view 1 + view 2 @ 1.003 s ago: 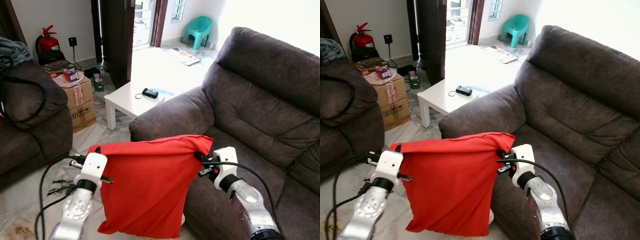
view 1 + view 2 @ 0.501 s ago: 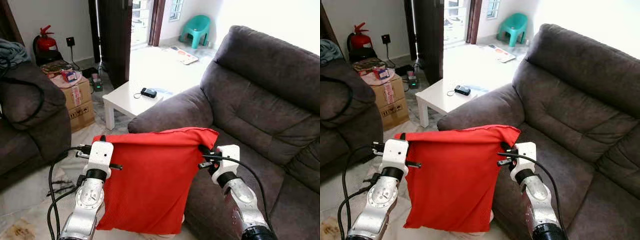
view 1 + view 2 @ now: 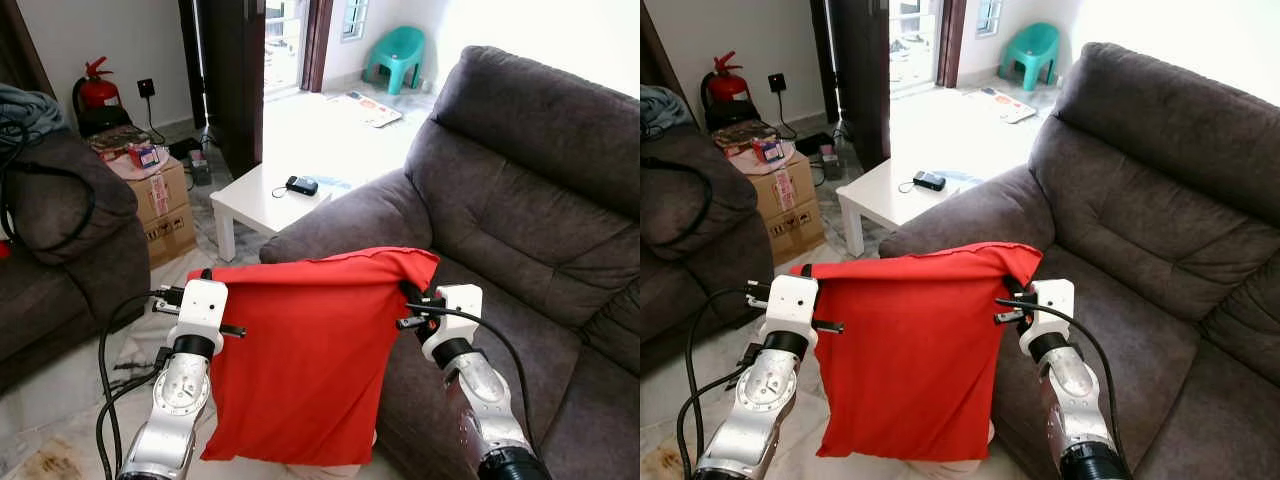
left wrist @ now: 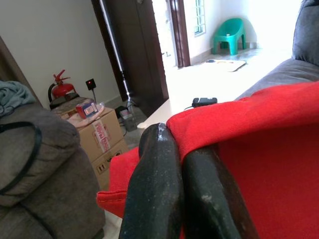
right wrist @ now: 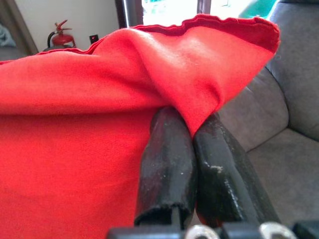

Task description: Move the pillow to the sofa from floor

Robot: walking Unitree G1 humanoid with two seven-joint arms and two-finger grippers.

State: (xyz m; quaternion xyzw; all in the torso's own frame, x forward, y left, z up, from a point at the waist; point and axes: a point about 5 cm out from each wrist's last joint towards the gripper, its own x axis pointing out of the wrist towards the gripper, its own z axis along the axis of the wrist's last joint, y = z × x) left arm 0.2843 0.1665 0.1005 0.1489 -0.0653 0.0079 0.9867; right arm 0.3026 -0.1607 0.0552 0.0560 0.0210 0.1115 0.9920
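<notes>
— Two corners pinched? What do you see?

— Yes. I have the left pincer clamped on one top corner of the red pillow and the right pincer clamped on the other.

— Where is the pillow?

— It hangs between the pincers, above the floor. The sofa seat lies just beyond the right pincer; the white table stands farther ahead.

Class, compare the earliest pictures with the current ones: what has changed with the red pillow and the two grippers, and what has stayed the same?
The left gripper has risen, so the red pillow now hangs higher, with its top edge still sloping slightly down to the left. Both grippers, the right gripper included, stay shut on its upper corners. It still hangs beside the sofa, not on it.
</notes>
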